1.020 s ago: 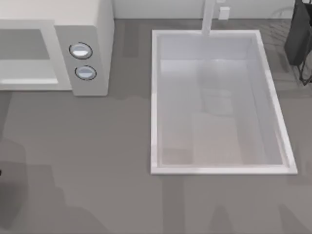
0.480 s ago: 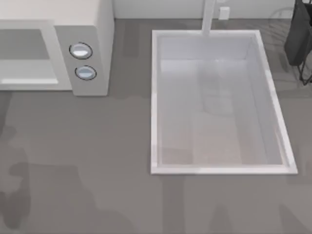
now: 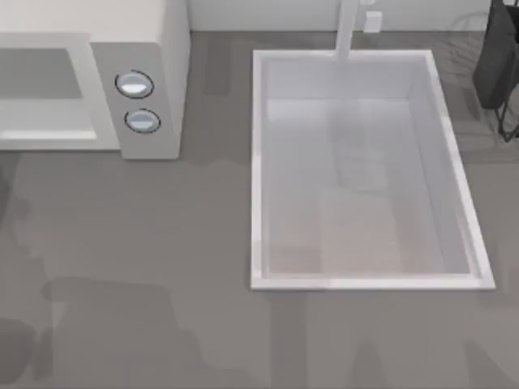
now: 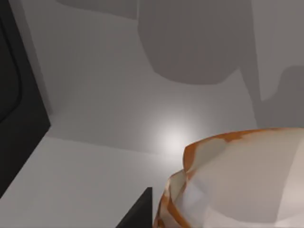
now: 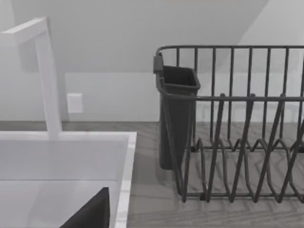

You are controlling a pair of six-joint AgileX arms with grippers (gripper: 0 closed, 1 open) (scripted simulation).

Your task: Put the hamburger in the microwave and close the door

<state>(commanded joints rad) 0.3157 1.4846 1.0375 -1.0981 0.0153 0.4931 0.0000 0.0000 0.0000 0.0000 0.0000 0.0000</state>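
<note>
The hamburger, a tan bun with orange edges, looms close in the left wrist view, over a grey surface with darker shadows on it. One dark finger of my left gripper presses against its side, so the gripper holds it. The white microwave stands at the table's back left, showing its grey cavity and two knobs. The door is out of view. In the right wrist view, one dark finger of my right gripper hangs over the sink's corner.
A white sink basin with a faucet takes up the middle and right of the table. A dark wire dish rack with a cutlery cup stands at the back right. Grey counter lies in front of the microwave.
The soft shadows on the counter's front left have spread towards the right. The microwave, sink and rack have not moved.
</note>
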